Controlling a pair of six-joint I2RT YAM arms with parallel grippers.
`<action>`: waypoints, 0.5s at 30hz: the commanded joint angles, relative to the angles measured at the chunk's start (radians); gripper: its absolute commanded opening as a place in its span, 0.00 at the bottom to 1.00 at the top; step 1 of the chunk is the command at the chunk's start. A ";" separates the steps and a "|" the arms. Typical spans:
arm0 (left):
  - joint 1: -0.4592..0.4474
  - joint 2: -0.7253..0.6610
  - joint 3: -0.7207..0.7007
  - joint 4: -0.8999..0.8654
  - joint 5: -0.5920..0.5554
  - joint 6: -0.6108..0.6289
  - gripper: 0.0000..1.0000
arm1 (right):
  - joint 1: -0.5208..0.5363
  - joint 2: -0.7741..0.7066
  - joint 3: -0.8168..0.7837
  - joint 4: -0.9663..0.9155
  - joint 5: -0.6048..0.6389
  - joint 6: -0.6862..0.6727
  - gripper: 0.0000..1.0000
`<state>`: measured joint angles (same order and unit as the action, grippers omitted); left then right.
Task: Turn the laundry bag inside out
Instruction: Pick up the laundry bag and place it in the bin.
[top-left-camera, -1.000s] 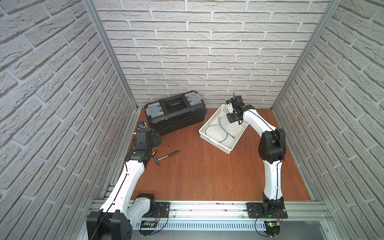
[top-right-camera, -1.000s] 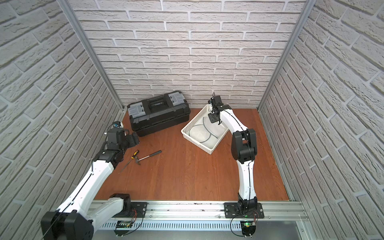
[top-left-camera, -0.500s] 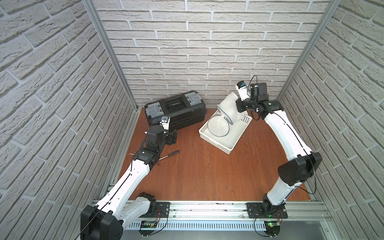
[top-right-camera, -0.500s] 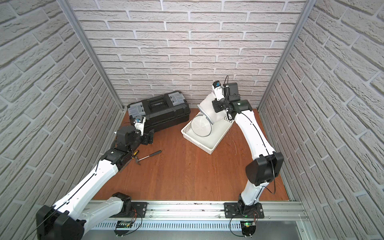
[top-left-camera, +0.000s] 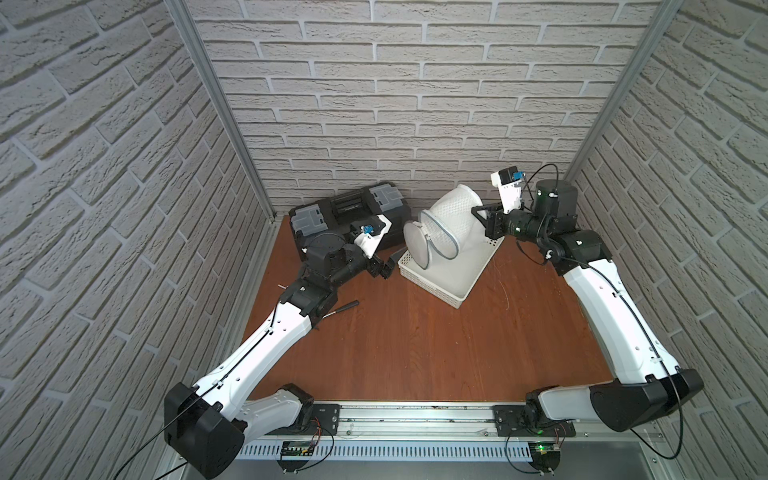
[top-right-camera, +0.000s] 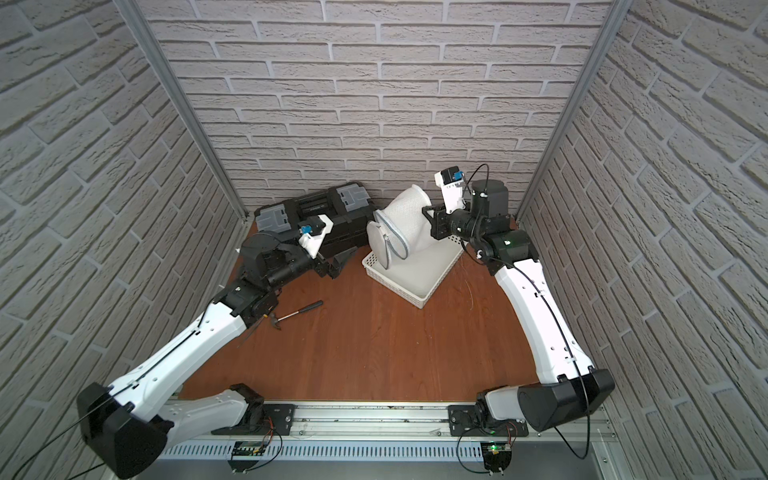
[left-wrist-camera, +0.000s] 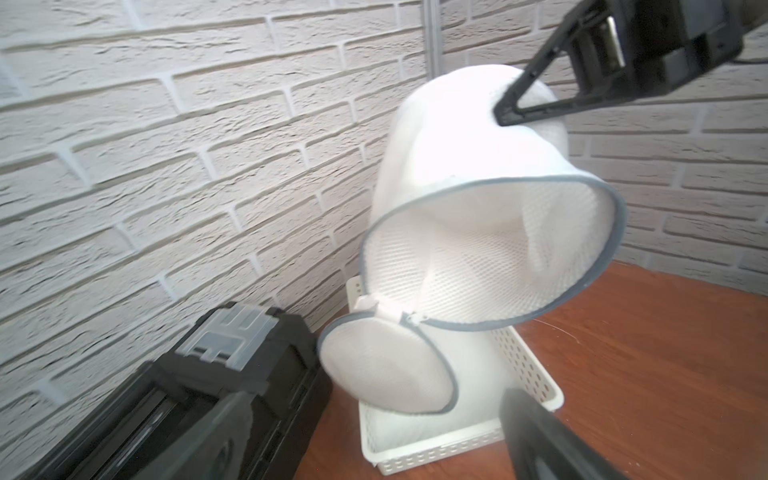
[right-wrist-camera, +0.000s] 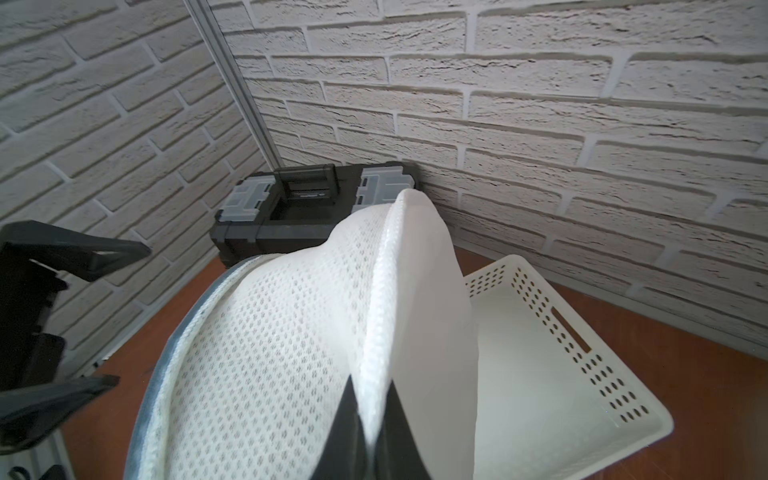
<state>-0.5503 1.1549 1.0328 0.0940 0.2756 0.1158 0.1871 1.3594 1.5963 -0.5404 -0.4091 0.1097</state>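
Above wooden tabletop (top-left-camera: 415, 332), right gripper (right-wrist-camera: 371, 409) pinches the laundry bag (top-left-camera: 449, 216); left gripper (top-left-camera: 392, 262) gapes empty.

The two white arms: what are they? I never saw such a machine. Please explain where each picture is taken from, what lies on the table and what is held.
They are the two arms of one robot, fixed to a rail at the front. Two pictures come from two cameras high above and show nearly the same; two come from cameras on the wrists. On the table stand a black toolbox and a white perforated basket; a hammer lies by the left arm. The right arm has its jaws shut on the mesh of the laundry bag, white with grey trim, and holds it above the basket, its round flap hanging open. The left arm's jaws are open and empty.
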 joint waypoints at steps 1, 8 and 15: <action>-0.018 0.030 0.021 0.055 0.046 0.047 0.98 | -0.002 -0.051 -0.041 0.153 -0.130 0.125 0.03; -0.028 0.046 0.013 0.098 -0.057 0.054 0.98 | -0.002 -0.065 -0.071 0.195 -0.249 0.185 0.03; -0.025 0.061 0.015 0.105 -0.135 0.067 0.98 | 0.000 -0.047 -0.080 0.197 -0.329 0.202 0.03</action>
<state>-0.5728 1.2110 1.0328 0.1429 0.1967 0.1650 0.1871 1.3151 1.5177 -0.4061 -0.6693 0.2863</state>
